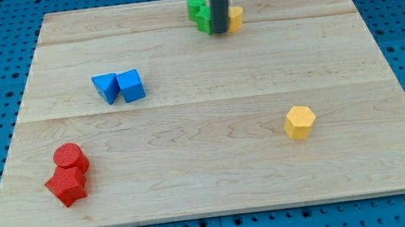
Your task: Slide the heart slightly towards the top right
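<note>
**Eight blocks on the board, rod at the top**

Eight small coloured blocks sit on the pale wooden board (216,165). The dark rod comes down at the view's top, and my tip (222,33) rests on the wood between two green blocks (198,11) on its left and a yellow block (235,19) touching it on the right. That yellow piece is half hidden by the rod; it may be the heart, though its shape is hard to make out. There is no claw here, only the bare rod end. At the left, a blue triangular block (106,88) touches a blue cube (131,86). Lower left, a red cylinder (70,157) leans against a red star-like block (66,186). A yellow hexagonal block (300,122) stands alone at the right.
</note>
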You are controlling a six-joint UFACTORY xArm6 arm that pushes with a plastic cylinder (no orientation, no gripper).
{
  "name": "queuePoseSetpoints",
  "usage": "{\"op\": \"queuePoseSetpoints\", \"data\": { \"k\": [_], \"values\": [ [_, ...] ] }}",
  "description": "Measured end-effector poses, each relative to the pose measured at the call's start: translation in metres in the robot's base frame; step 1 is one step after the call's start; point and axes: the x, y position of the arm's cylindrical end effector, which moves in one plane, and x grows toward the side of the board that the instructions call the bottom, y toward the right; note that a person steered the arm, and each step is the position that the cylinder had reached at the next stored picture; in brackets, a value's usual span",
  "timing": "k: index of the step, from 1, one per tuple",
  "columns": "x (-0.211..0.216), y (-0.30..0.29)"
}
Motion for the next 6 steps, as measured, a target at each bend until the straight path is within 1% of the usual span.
{"op": "queuePoseSetpoints", "data": {
  "k": [1, 2, 3, 4, 5, 6],
  "values": [
    [-0.015, 0.015],
    [-0.021, 0.053],
    [-0.010, 0.062],
    [0.014, 0.059],
    [-0.023, 0.109],
    [-0.023, 0.126]
  ]
}}
